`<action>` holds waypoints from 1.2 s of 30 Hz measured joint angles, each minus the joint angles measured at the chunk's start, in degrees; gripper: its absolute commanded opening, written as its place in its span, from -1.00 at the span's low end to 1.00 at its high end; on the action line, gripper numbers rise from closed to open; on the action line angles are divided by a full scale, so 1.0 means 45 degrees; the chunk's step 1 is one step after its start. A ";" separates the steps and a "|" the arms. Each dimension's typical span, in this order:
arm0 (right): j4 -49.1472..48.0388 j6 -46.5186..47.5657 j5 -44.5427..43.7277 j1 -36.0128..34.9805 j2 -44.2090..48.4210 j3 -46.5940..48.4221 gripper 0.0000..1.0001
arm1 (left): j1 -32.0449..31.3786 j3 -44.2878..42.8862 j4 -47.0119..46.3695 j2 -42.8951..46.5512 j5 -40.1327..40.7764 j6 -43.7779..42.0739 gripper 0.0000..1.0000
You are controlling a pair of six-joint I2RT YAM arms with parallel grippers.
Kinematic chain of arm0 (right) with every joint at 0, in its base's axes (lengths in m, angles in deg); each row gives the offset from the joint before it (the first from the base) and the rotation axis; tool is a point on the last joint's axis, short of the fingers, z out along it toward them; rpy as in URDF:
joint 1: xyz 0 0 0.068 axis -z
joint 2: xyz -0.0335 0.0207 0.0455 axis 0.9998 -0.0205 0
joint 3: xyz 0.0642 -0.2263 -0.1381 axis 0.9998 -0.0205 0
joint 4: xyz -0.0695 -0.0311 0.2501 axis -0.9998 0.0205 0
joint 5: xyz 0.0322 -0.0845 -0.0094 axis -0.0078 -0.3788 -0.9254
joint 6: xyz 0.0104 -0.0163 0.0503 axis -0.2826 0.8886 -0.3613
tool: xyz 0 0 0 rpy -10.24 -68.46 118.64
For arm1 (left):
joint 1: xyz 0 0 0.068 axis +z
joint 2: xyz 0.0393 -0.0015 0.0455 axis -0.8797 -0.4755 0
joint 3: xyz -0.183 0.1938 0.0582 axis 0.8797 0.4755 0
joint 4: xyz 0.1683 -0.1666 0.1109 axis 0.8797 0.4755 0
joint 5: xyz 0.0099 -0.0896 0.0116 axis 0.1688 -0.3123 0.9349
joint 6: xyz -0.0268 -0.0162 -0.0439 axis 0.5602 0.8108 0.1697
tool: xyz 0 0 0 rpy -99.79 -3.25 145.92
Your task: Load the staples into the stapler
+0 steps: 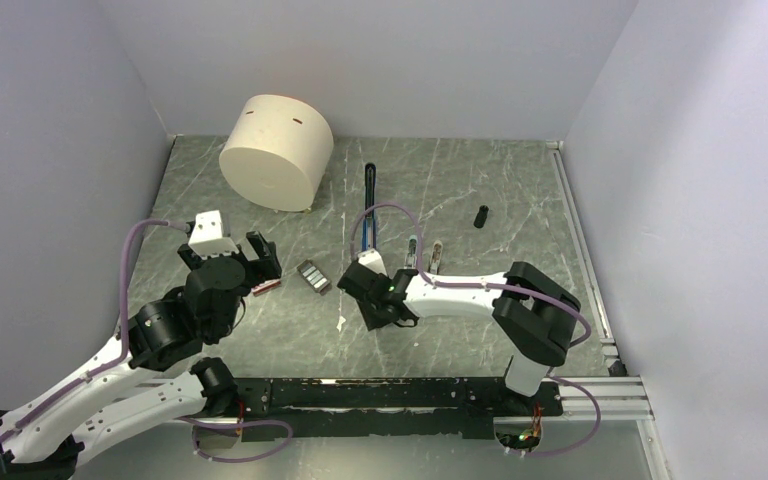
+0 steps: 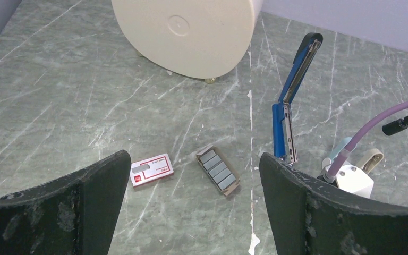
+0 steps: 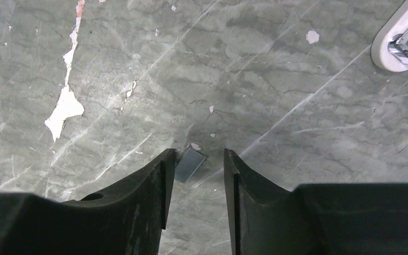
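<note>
The blue stapler [image 1: 368,205] lies hinged open at the table's middle; it also shows in the left wrist view [image 2: 286,125]. A cardboard tray of silver-grey staples [image 1: 313,277] lies left of it, with the red-and-white box sleeve [image 1: 266,287] beside it. In the left wrist view the tray [image 2: 218,170] and the sleeve [image 2: 151,170] lie apart on the table. My left gripper [image 2: 191,159] is wide open and empty above them. My right gripper [image 3: 199,154] is open low over the table, and a single staple strip [image 3: 189,163] lies flat against its left fingertip [image 3: 166,159].
A big cream cylinder [image 1: 277,150] stands at the back left. A small black cylinder [image 1: 481,216] lies at the right. A beige metal-topped tool [image 1: 436,255] and a pale-blue one lie by the right arm. A rail [image 1: 585,260] runs along the right edge.
</note>
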 measured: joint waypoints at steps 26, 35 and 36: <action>0.0024 -0.0272 0.0262 0.0000 0.0015 -0.0010 -0.20 | 0.0000 0.0000 0.0000 0.0058 0.0000 0.0000 0.90; 0.0073 -0.0486 0.0262 0.0000 -0.0233 0.0272 -0.43 | 0.0000 0.0000 -0.0005 0.0083 0.0005 0.0000 0.89; 0.0068 -0.0510 0.0257 0.0000 -0.0243 0.0277 -0.46 | 0.0000 0.0000 -0.0005 0.0078 0.0000 0.0000 0.89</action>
